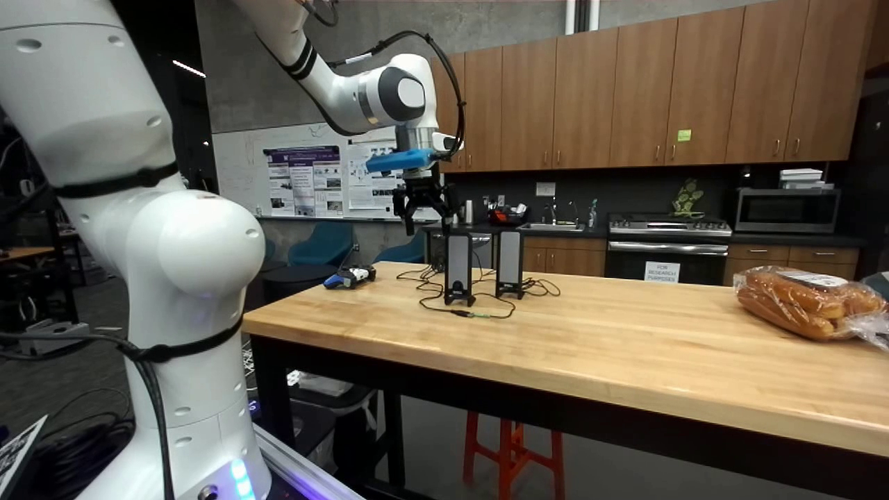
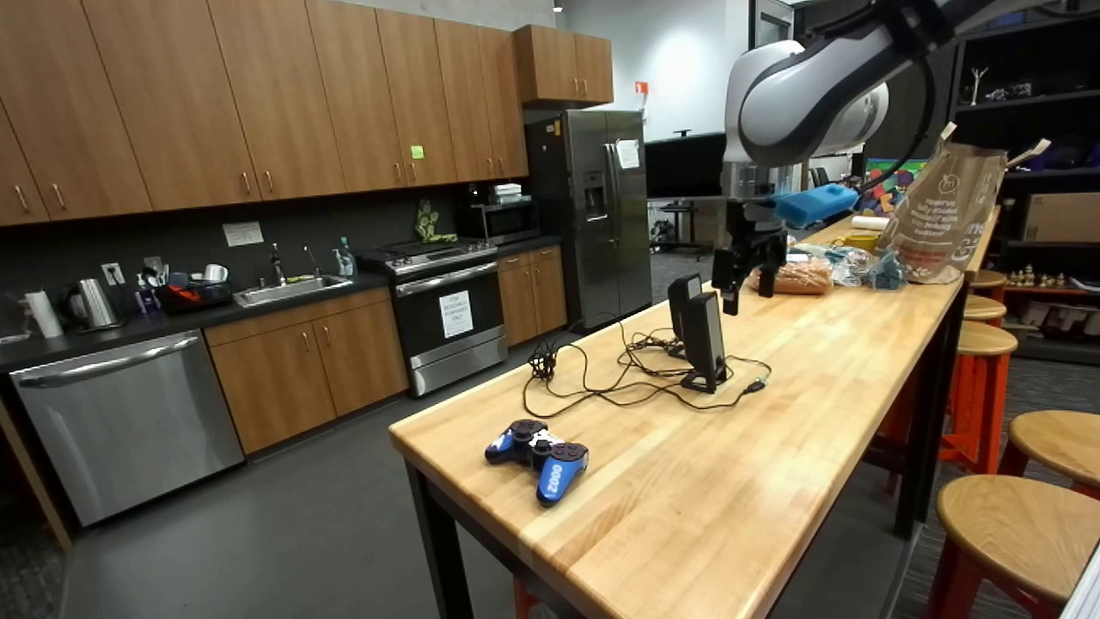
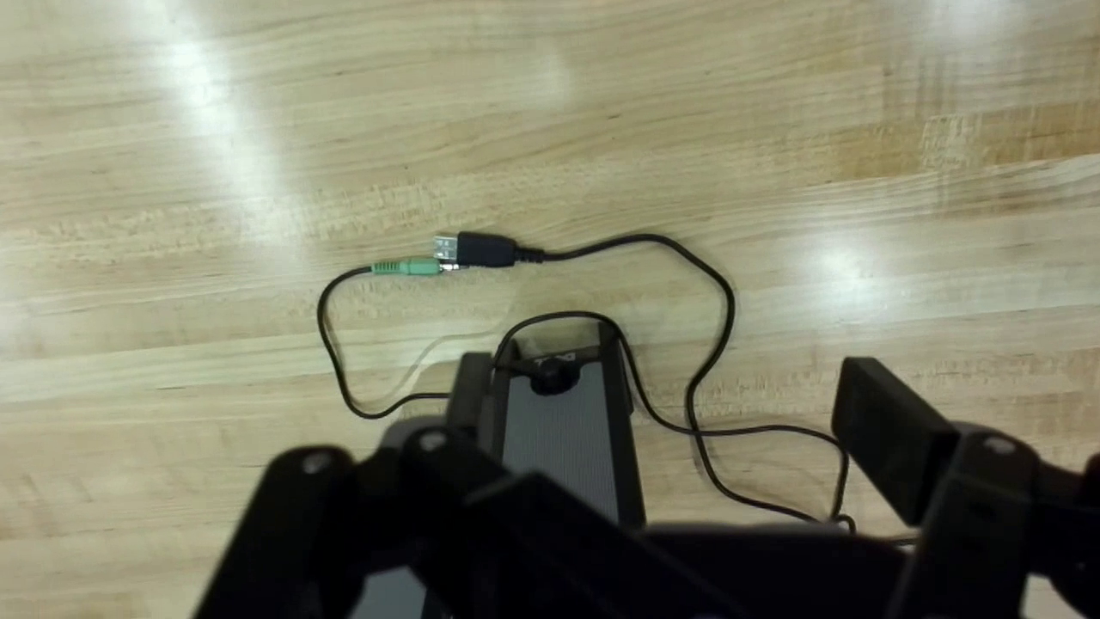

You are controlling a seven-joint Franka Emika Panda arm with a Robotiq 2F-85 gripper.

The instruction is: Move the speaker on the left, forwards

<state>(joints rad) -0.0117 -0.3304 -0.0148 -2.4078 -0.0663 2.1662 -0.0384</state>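
Note:
The speaker on the left (image 1: 458, 264) stands upright on the wooden table. In an exterior view it is the nearer of the two towers (image 2: 706, 344). In the wrist view its grey front and dark knob (image 3: 563, 438) show at lower middle, its lower part of the picture hidden by the gripper. My gripper (image 1: 428, 226) is open and empty, at about the height of the speaker's top, also seen in an exterior view (image 2: 748, 297). In the wrist view (image 3: 679, 417) the speaker lies between the fingers, close to the left finger. I cannot tell whether they touch.
The matching speaker (image 1: 510, 264) stands close beside it. Black cables (image 2: 636, 378) tangle around both bases, and plugs (image 3: 485, 249) lie in front. A game controller (image 2: 540, 456) lies near the table's end. Bagged bread (image 1: 812, 302) and a paper bag (image 2: 941, 215) stand farther along.

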